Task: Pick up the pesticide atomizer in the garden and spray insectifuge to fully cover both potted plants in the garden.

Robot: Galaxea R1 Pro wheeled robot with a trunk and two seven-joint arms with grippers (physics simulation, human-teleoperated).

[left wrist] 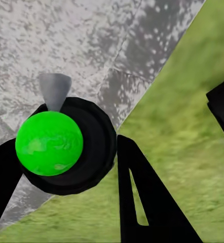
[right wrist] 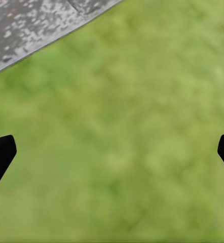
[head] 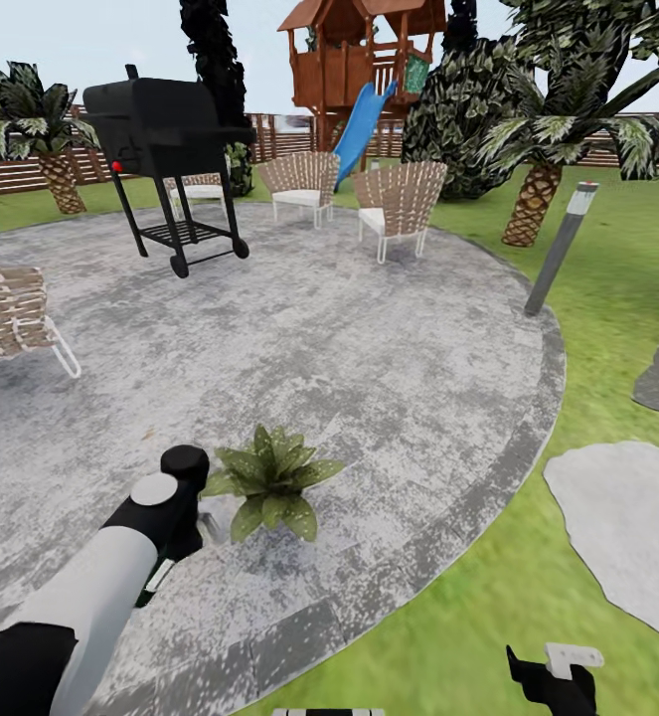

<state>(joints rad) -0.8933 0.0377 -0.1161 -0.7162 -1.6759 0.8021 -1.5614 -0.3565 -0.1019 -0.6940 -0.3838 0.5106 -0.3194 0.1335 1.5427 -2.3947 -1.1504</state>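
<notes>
The left arm [head: 100,587] reaches forward over the near edge of the round paved patio [head: 299,338], ending just beside one potted plant [head: 269,482], a low green rosette standing on the paving near that edge. In the left wrist view the left gripper [left wrist: 66,167] has its two dark fingers [left wrist: 142,202] closed against a round black body with a bright green top and a grey nozzle: the pesticide atomizer [left wrist: 66,147], seen from above over the line where paving meets lawn [left wrist: 193,177]. The right gripper [right wrist: 112,152] hangs over grass beside the patio's edge; its fingertips sit at opposite sides of the right wrist view, spread wide with nothing between them. Across the patio stand a black grill [head: 165,139] and wicker chairs [head: 399,204]; grey stepping stones [head: 627,527] lie in the lawn.
</notes>
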